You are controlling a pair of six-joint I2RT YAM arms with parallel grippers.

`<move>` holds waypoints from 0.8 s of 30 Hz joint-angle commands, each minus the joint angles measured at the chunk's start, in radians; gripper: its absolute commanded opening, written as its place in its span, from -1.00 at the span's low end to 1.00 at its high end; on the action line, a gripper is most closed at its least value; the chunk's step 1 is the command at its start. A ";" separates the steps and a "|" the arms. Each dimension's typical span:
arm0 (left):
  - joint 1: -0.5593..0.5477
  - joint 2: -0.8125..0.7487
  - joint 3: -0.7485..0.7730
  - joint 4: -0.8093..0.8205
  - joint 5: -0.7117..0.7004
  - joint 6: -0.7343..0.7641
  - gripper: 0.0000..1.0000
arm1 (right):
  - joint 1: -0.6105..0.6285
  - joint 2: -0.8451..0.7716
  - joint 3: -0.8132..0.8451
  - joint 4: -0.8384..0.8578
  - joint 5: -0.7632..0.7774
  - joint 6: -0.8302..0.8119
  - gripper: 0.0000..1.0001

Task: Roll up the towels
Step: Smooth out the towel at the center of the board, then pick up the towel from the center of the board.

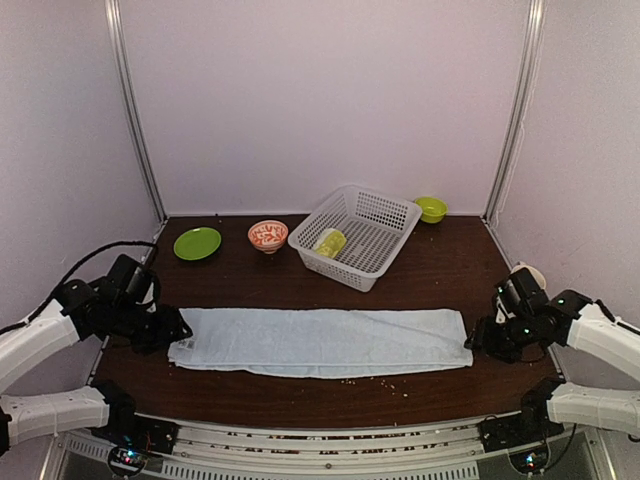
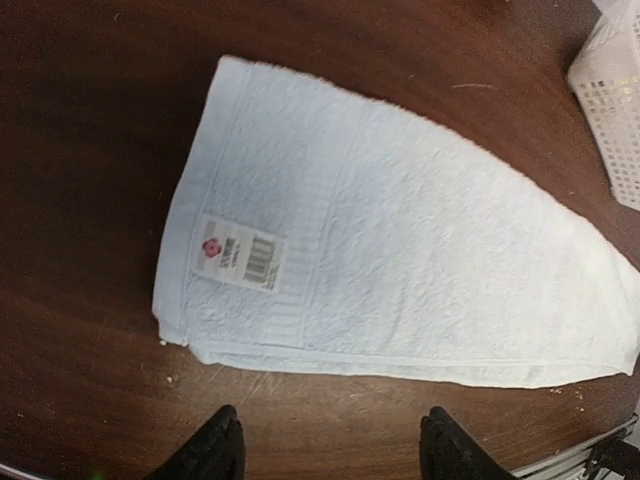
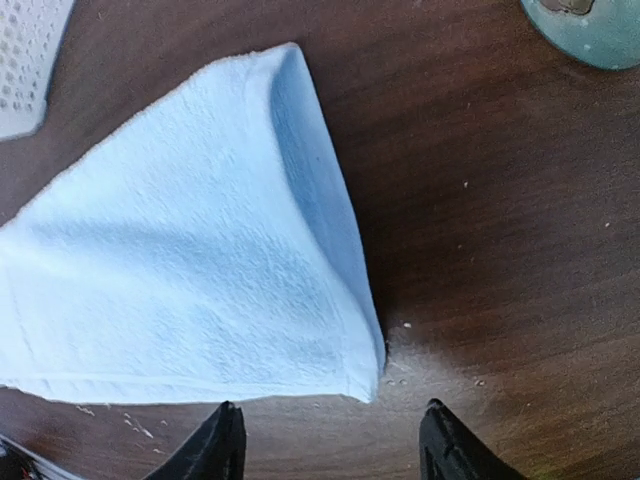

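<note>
Finding the pale blue towel (image 1: 320, 340) flat in a long folded strip along the near side, left gripper (image 2: 333, 452) and right gripper (image 3: 333, 445) at its ends, both spread wide, empty. Might roll crooked if pinched unevenly.

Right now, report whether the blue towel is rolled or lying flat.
Flat, not rolled: the blue towel lies as one long strip across the table, both ends flat on it.

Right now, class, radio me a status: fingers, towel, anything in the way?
Left fingers open, right fingers open, both empty. Pale blue cloth towel flat, unrolled, between them. White plastic mesh basket behind, clear of it.
</note>
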 commanded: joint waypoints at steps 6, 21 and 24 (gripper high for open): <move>0.008 0.258 0.181 0.217 0.045 0.121 0.16 | -0.040 0.197 0.086 0.112 -0.009 0.007 0.26; 0.007 0.333 0.210 0.292 0.036 0.172 0.11 | -0.047 0.348 0.006 0.131 -0.099 0.029 0.15; 0.008 0.315 0.220 0.282 0.028 0.182 0.11 | -0.047 0.373 0.020 0.117 -0.103 0.015 0.12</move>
